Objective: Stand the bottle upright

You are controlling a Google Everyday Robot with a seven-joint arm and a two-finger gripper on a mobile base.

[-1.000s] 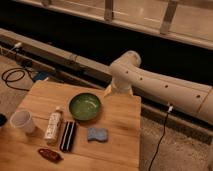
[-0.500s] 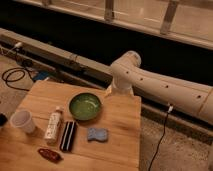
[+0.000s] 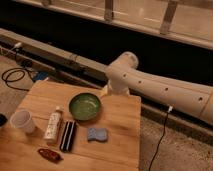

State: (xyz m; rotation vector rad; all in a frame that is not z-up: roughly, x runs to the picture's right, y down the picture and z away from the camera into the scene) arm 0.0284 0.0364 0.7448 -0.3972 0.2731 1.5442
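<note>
We see the bottle lying flat on the table between the white cup and the black bar. Our gripper hangs open and empty at the table's far edge, well apart from it.

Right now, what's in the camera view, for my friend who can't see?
A white bottle lies flat on a wooden table, between a white cup and a black bar. The robot's open gripper hangs beyond a green bowl.
</note>
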